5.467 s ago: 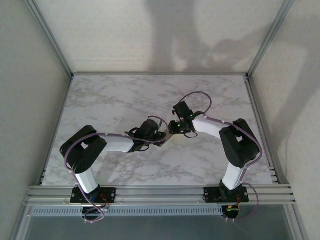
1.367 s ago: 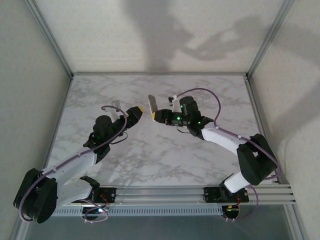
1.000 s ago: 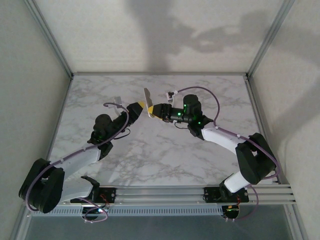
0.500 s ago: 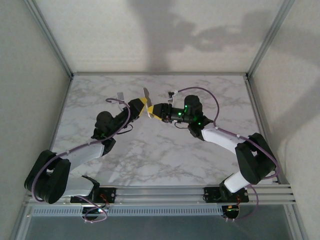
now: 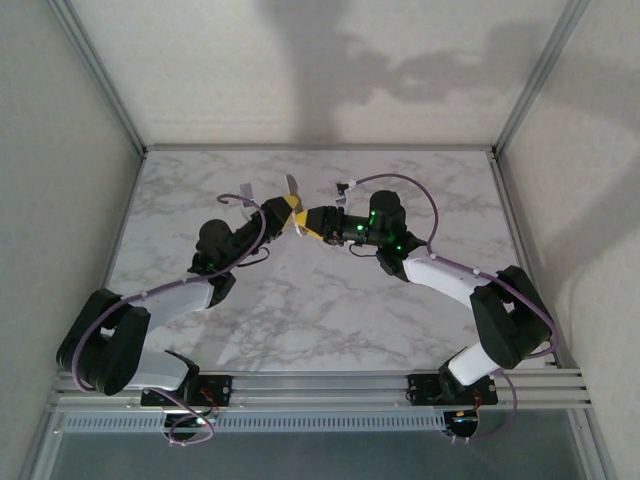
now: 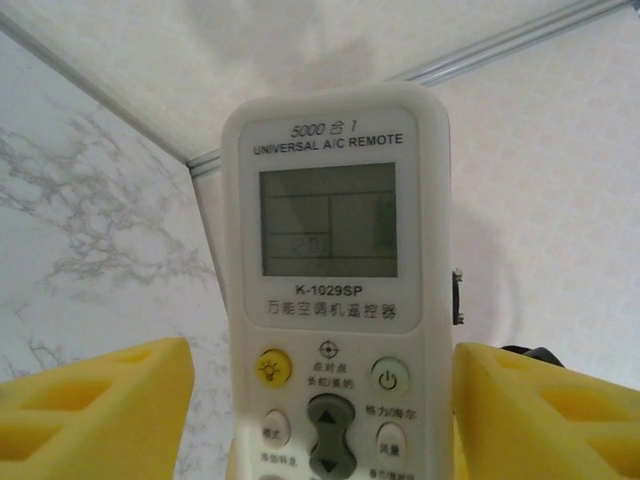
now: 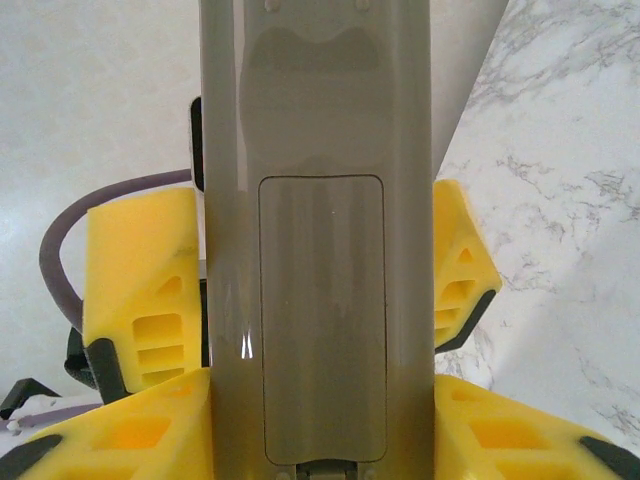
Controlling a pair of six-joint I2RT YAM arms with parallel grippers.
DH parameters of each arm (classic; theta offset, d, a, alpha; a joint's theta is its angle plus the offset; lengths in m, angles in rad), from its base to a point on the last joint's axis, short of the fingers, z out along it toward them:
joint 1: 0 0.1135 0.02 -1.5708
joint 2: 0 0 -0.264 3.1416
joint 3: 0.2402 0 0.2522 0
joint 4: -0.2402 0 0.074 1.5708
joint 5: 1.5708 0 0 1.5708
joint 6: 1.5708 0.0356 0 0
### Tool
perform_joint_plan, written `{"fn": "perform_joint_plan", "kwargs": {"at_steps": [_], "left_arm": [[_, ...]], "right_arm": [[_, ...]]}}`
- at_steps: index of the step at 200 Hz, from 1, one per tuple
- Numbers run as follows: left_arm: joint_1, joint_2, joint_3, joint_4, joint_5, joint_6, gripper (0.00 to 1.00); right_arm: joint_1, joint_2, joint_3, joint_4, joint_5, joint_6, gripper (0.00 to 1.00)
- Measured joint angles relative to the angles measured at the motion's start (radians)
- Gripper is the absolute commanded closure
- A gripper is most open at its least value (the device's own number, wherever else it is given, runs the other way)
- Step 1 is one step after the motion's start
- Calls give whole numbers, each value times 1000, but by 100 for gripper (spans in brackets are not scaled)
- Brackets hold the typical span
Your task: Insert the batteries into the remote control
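The remote control [image 5: 292,187] is held level on its long edge above the table's far middle, with my right gripper [image 5: 305,223] shut on its near end. In the right wrist view its tan back [image 7: 320,200] faces the camera with the battery cover [image 7: 322,320] shut, and my right gripper [image 7: 320,425] presses on both sides. My left gripper [image 5: 286,207] meets it from the left. The left wrist view has the white front and grey display [image 6: 328,222], with my left gripper [image 6: 325,405] open around it: a gap on the left, nearly touching on the right. The batteries are out of view.
The marble table [image 5: 330,310] lies below both arms. An aluminium rail [image 5: 320,385] carries the arm bases along the near edge. Frame posts [image 5: 100,75] and pale walls close in the sides and back.
My left gripper has reached in from the left and brought its fingers round the remote, and is now closing. My right gripper turned the remote onto its long edge and has held still since.
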Motion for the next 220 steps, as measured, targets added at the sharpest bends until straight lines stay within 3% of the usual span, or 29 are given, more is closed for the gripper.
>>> {"fn": "perform_joint_plan", "kwargs": {"at_steps": [29, 51, 61, 81, 109, 152, 164, 220], "left_arm": [[-8, 3, 21, -6, 2, -1, 45], [-10, 3, 24, -14, 2, 0, 52], [-11, 3, 27, -27, -1, 3, 53], [-12, 2, 37, -48, -5, 12, 53], [-16, -12, 80, -196, -40, 77, 53], [-20, 25, 177, -473, -149, 200, 51], [-29, 65, 225, -559, -202, 240, 47], [-143, 332, 446, -873, -470, 386, 48]], "right_arm": [[0, 0, -5, 24, -2, 1, 66], [0, 0, -10, 31, -2, 0, 59], [-3, 0, -11, 30, -1, 0, 52], [-6, -1, -11, 26, 2, -1, 24], [-27, -34, -39, -42, 29, -36, 10], [-80, -166, -84, -291, 160, -183, 8], [-85, -209, -93, -368, 216, -238, 8], [-106, -351, -181, -586, 431, -402, 8]]}}
